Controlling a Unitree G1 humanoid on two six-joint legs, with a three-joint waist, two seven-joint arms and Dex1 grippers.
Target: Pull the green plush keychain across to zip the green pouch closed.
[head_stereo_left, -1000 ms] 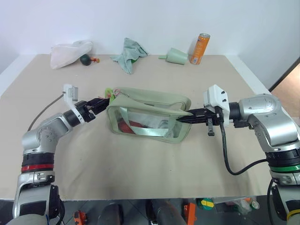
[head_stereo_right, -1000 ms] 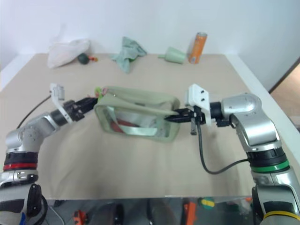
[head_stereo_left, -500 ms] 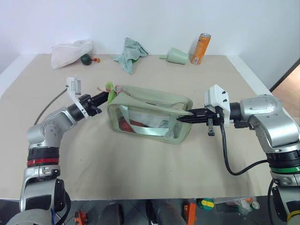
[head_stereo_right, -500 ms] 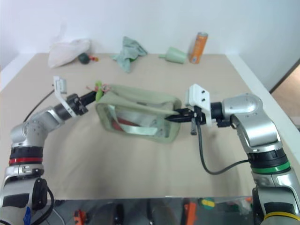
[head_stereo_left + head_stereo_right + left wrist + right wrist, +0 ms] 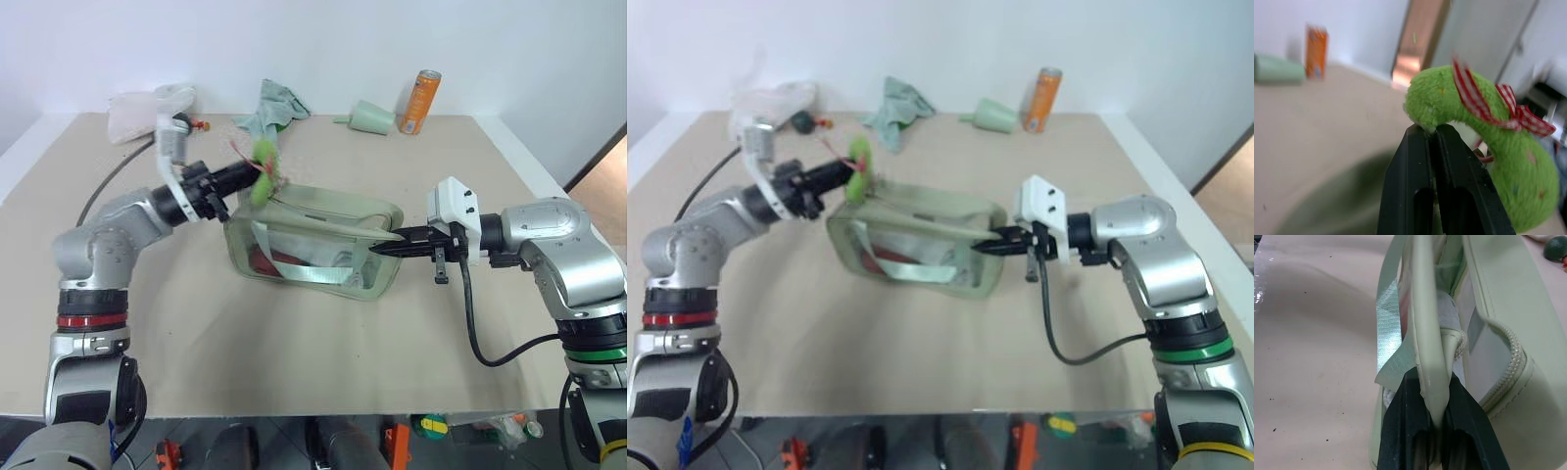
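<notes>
Centrally, on the tan table (image 5: pixel 294 343), lay the green pouch (image 5: pixel 323 211): pale sage fabric, clear side window showing red and white contents, webbing strap across the front.

Left gripper (image 5: pixel 257 168), upper left of centre in the left eye view: fingers pressed together on the green plush keychain (image 5: pixel 263 157). In the left wrist view the black fingertips (image 5: pixel 1422 142) pinched the fuzzy lime-green keychain just beside its red-and-white checked ribbon (image 5: pixel 1508 105). The keychain hung above the pouch's left end, near its top edge.

Right gripper (image 5: pixel 377 248), right of centre: fingers clamped on the pouch's right end. The right wrist view showed the pale fabric edge squeezed between the two black fingers (image 5: pixel 1410 421), with the zipper teeth (image 5: pixel 1511 367) curving alongside.

Along the frame's upper edge, well apart from the pouch:
- white plastic bag (image 5: pixel 137 103), upper left
- dark green ball with a red tip (image 5: pixel 186 122), just beside the bag
- teal-green cloth (image 5: pixel 269 113), upper centre
- pale green cone-shaped cup (image 5: pixel 370 117), lying on its side
- orange can (image 5: pixel 418 101), upright, just beside the cup
</notes>
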